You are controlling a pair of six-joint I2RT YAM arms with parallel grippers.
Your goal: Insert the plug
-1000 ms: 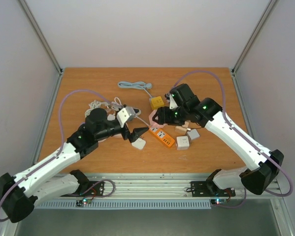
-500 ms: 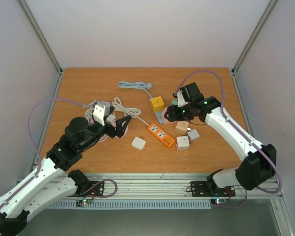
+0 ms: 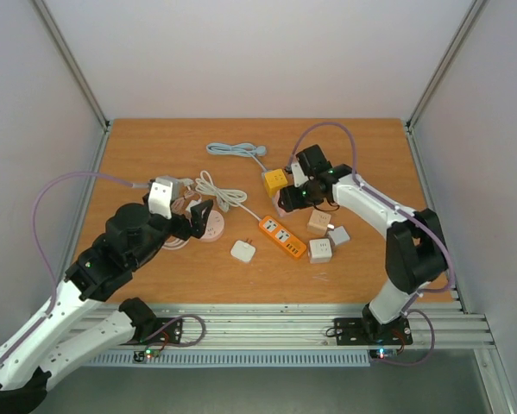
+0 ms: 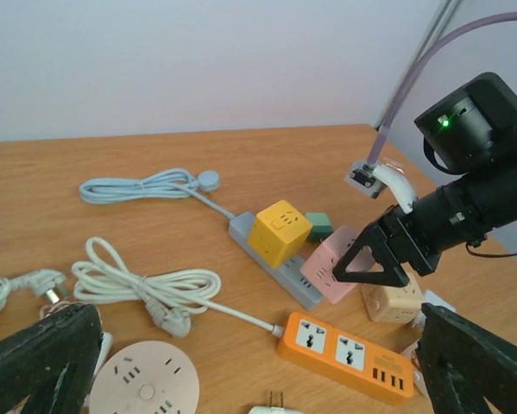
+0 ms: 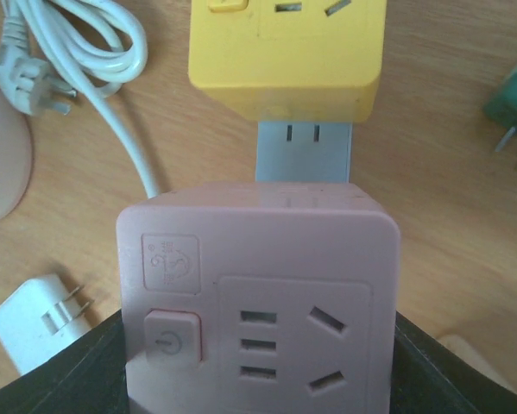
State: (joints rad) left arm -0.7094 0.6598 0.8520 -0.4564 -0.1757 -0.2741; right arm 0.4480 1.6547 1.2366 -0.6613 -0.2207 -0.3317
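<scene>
Near edge, centre: a white flat plug point(image 3: 242, 251) and a white cube point(image 3: 320, 250) lie loose on the table point(image 3: 154, 147). The orange strip point(image 3: 282, 237) lies slanted between them.

Left arm comes in from the near left with its elbow folded and its wrist pointing right. The left gripper point(image 3: 201, 219) has its jaws spread wide with nothing in them, high above the table.

Right arm rises from the near right and bends back toward the left, forearm low. The right gripper point(image 5: 258, 379) is clamped on the pink cube adapter point(image 5: 258, 293), one finger on each side.

The grey strip point(image 5: 304, 151) carries the yellow cube point(image 5: 284, 52) on its far part. The pink cube adapter is held over the strip's near part, just beside the yellow one, with one pair of slots bare between them.

My left wrist view shows the pink cube tilted in the air above the strip; the right wrist view hides that. The right wrist view alone gives its button and socket face. Its prongs are not seated.

A green plug point(image 4: 318, 226) lies just beside the yellow cube. Further out are a white cable point(image 3: 219, 190) and, farthest, a coiled blue-grey cable point(image 3: 232, 150).
</scene>
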